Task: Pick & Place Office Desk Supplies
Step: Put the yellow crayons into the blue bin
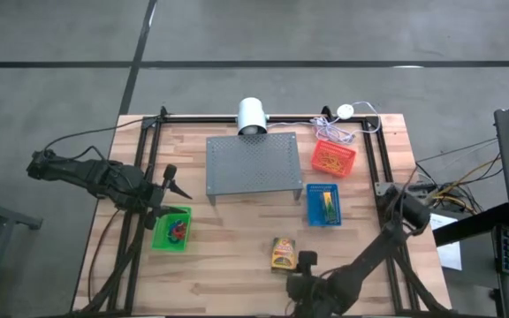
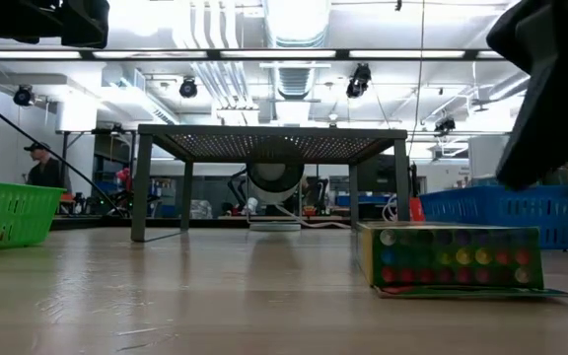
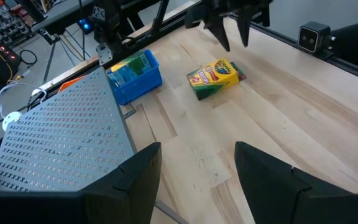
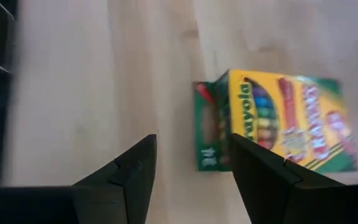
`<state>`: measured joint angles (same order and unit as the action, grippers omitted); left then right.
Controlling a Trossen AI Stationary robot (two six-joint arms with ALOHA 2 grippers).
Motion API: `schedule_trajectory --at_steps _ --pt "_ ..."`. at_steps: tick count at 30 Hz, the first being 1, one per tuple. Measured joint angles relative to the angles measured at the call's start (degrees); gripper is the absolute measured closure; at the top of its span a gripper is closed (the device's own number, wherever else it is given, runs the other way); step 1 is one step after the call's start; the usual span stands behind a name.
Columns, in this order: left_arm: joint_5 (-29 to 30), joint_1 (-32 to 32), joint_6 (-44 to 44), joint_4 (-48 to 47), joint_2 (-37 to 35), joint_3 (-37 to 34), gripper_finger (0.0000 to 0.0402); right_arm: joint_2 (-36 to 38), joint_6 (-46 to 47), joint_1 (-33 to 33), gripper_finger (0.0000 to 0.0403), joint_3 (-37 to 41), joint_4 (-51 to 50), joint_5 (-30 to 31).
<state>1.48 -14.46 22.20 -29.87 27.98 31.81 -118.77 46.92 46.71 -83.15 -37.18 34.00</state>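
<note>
Right tool (image 1: 306,259) hangs low over the near edge of the worktop (image 1: 237,265), fingers spread and empty, just beside the crayon box (image 1: 282,253), which lies flat on the wood, apart from the blue basket (image 1: 323,205). Left tool (image 1: 170,185) waits spread wide above the green basket (image 1: 171,229), where small red and blue bands (image 1: 177,231) lie. Orange rubber bands (image 1: 332,159) fill the red basket (image 1: 333,157) beside the grey stand (image 1: 253,164).
</note>
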Motion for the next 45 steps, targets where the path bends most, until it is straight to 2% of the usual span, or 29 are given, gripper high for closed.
schedule_trajectory --at_steps 4,7,15,37,45 --pt "0.01 0.00 0.00 -0.02 -0.01 -0.02 0.0193 -2.45 -0.63 1.23 0.0224 -0.02 -1.50 9.92" --pt "0.02 0.00 0.00 -0.02 -0.02 -0.01 0.0193 -3.89 -0.72 1.46 0.0235 -0.09 -1.87 13.52" --pt "0.01 0.00 0.00 -0.09 0.00 -0.02 0.0193 -6.00 -4.33 1.41 0.0269 -0.09 -1.61 12.98" --pt "0.02 0.00 0.00 -0.07 -0.01 0.00 0.0193 -8.94 -4.95 1.32 0.0344 -0.25 -3.18 14.65" --pt "0.02 0.00 0.00 -0.07 -0.02 -0.02 0.0193 -8.16 -5.09 1.23 0.0390 -0.64 -3.59 14.36"
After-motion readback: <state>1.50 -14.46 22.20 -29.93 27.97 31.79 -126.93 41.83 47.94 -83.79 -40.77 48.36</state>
